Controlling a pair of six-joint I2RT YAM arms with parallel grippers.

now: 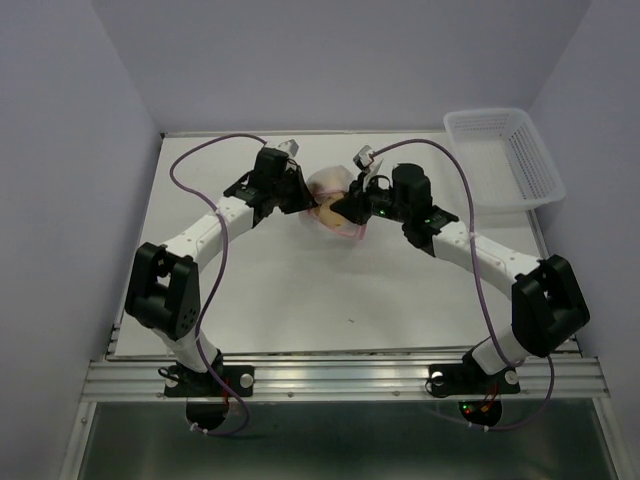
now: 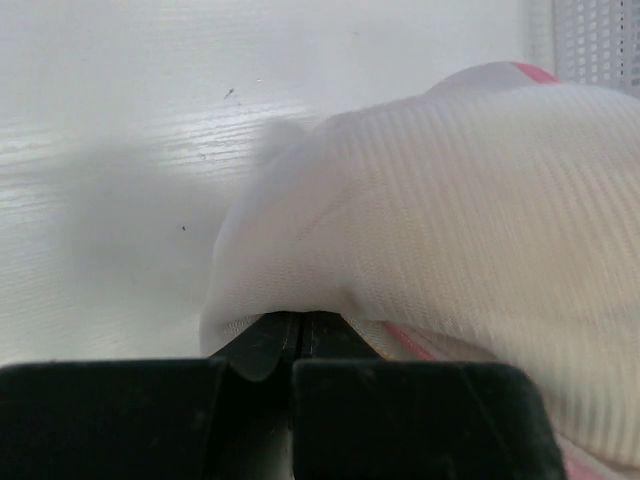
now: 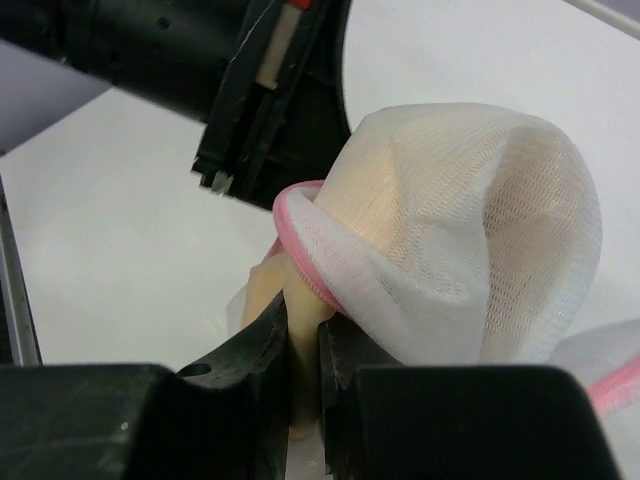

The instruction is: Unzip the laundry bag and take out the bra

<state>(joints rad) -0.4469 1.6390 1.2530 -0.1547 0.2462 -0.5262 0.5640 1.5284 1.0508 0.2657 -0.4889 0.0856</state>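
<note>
The laundry bag, a white mesh dome with a pink zipper rim, sits at mid-table between both arms. My left gripper is shut on a fold of its mesh, and the bag fills most of the left wrist view. The bag's mouth stands open towards my right gripper. In the right wrist view the tan bra sticks out under the pink rim, and my right gripper is shut on that fabric. The remaining part of the bra shows faintly through the mesh.
A white rectangular plastic basket stands at the back right of the white table, and its corner shows in the left wrist view. The left arm's wrist hangs close above the bag. Lilac walls enclose the back and sides.
</note>
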